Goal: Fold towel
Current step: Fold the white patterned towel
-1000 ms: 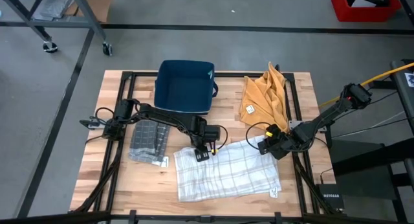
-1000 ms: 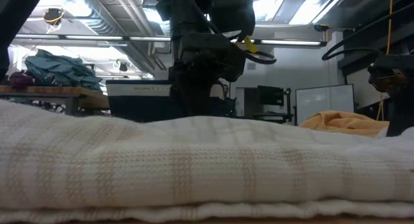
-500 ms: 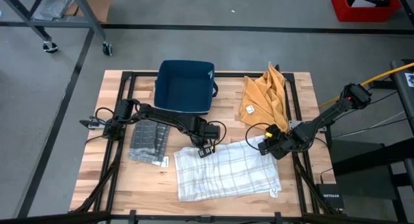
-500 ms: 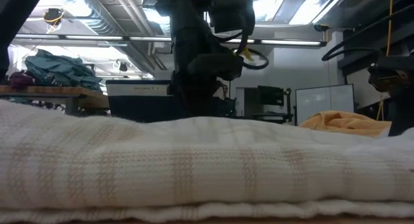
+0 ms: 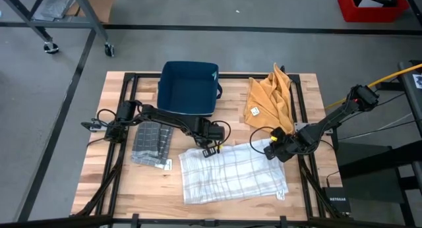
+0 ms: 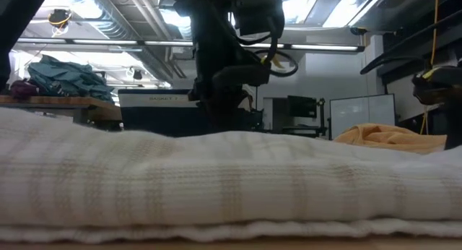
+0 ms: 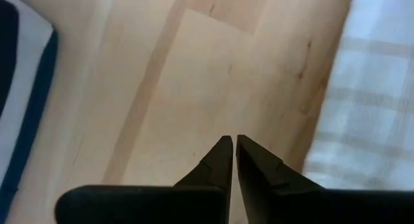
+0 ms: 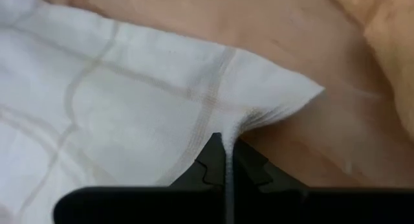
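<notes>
High view: NETGEAR readable on the dark box; right gripper point(image 5: 275, 149) pinches the white towel point(image 5: 232, 175), left gripper point(image 5: 210, 147) closed empty.

One wooden table point(image 5: 132, 182) carries three pieces of cloth: one white checked towel point(image 5: 232, 174), one grey checked cloth point(image 5: 151, 143) folded small, and one crumpled yellow cloth point(image 5: 269, 99). There is one dark blue bin point(image 5: 188, 88). Two dark arms reach over the table, each ending in one claw, so two claws in all: the left claw point(image 5: 210, 147) and the right claw point(image 5: 271, 149). Off the table, one red box point(image 5: 370, 6) sits on the floor.
</notes>
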Tool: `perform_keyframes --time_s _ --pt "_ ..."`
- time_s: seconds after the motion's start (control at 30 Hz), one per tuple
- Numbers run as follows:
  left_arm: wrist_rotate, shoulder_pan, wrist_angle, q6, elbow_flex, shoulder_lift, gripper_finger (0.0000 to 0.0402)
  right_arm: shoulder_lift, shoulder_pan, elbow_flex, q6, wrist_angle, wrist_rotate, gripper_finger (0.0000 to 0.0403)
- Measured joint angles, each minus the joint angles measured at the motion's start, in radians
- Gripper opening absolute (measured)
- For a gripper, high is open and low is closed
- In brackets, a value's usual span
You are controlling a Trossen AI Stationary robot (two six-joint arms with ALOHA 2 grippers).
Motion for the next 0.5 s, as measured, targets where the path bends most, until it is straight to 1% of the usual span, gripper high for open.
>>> perform_keyframes --time_s 0.1,0.2,0.27,0.4,0.5 --pt "0.001 0.000 -0.001 0.031 0.000 0.000 0.0025 0.000 0.000 0.000 -0.001 0.000 -0.016 0.0011" --pt "0.000 0.000 -0.007 0.036 0.000 0.000 0.0043 0.000 0.000 0.000 -0.030 0.001 -0.042 0.0029" --pt "0.001 0.000 -0.017 0.041 0.000 0.000 0.0064 0.000 0.000 0.000 -0.052 0.001 -0.064 0.0050" --pt "0.001 -0.002 -0.048 0.083 0.000 0.000 0.0111 0.000 0.000 0.000 -0.054 0.004 -0.069 0.0101" --pt "0.022 -0.005 -0.054 0.060 0.000 -0.001 0.0140 0.000 0.000 0.000 -0.052 0.009 -0.066 0.0143"
